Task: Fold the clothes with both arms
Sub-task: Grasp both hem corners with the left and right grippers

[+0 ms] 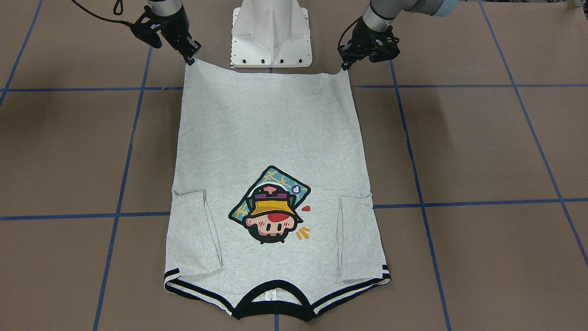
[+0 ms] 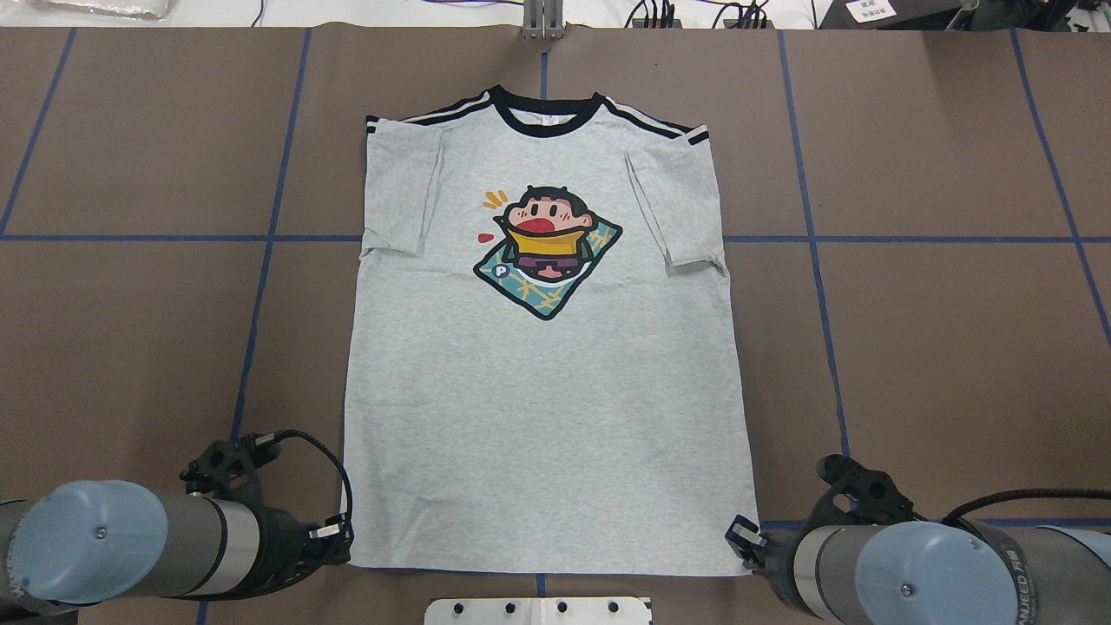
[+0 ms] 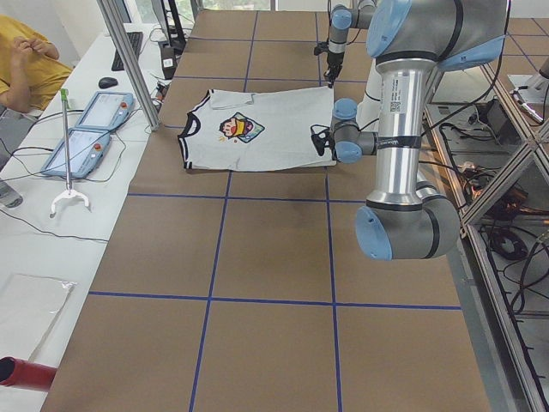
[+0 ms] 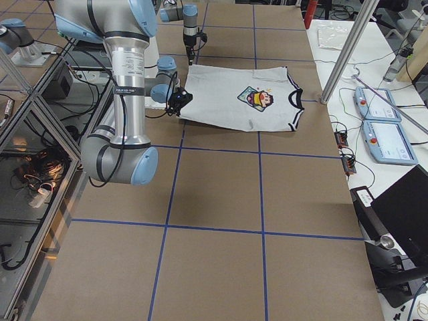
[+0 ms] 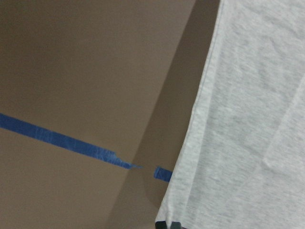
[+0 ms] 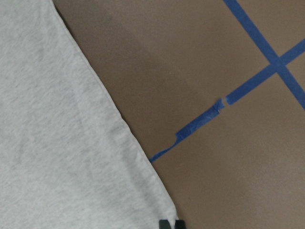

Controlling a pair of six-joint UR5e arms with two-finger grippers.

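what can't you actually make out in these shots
- Collar label: text too small, front view.
- Left fingers, right fingers: the wrist views' bottom edges cut off all but the tips.
- Shirt: underside faces the table in every view.
- Operator: face cut off by the left view's edge.

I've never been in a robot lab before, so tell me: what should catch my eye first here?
A grey T-shirt lies spread flat in the middle of the brown table, with its sleeves folded in and a colourful cartoon print on the chest. At the hem end nearest the robot, the left gripper and right gripper each pinch one bottom corner.
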